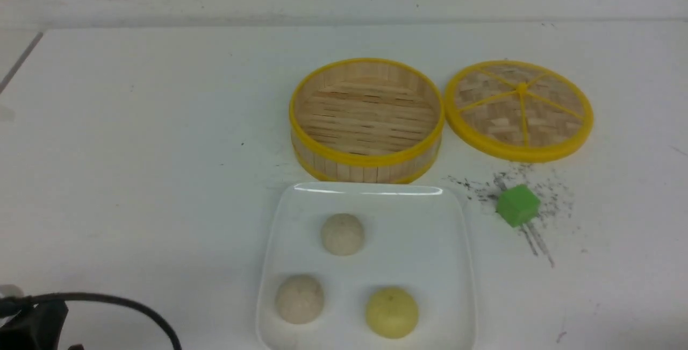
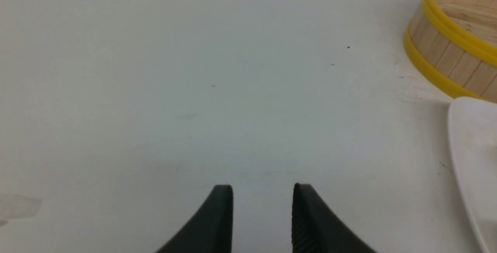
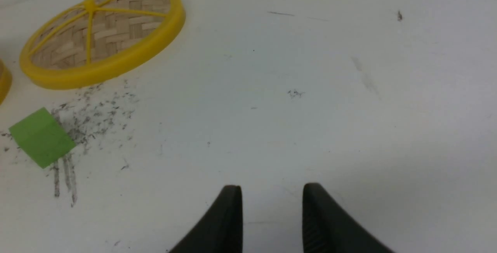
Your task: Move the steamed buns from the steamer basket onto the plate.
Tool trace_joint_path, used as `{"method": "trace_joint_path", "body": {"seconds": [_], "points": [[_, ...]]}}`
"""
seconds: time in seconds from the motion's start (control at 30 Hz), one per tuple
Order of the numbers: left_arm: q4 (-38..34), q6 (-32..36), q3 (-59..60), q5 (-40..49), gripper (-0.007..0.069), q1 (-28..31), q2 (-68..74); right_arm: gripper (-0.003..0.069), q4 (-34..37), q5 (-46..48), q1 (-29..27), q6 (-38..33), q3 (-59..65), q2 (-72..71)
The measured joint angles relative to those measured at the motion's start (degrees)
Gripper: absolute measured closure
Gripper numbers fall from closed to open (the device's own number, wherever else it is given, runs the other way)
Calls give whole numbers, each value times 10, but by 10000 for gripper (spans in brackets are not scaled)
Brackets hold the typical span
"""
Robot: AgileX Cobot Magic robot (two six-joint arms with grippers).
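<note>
Three steamed buns lie on the white square plate (image 1: 424,231) at the front: an off-white one (image 1: 342,234) toward the back, another off-white one (image 1: 299,299) at front left, and a pale yellow one (image 1: 392,312) at front right. Just behind the plate stands the steamer basket (image 1: 365,163), with only its bare slatted floor showing inside. My left gripper (image 2: 263,191) hovers open over bare table left of the basket (image 2: 446,51) and the plate's edge (image 2: 473,136), nothing between its fingers. My right gripper (image 3: 271,191) is open and empty too, over bare table.
A flat woven lid with yellow spokes (image 1: 518,108) lies right of the basket. In front of it a green cube (image 1: 517,205) sits among dark scuff marks. The right wrist view shows the lid (image 3: 101,35) and cube (image 3: 42,137). A black cable (image 1: 118,304) curves across the front-left corner.
</note>
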Motion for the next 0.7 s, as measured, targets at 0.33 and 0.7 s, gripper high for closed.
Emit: {"method": "trace_joint_path", "body": {"seconds": [0.33,0.7], "points": [[29,-52,31,38,375,8,-102,417,0,0,0,0,0,0],[30,-64,31,151,375,10,-208,417,0,0,0,0,0,0]]}}
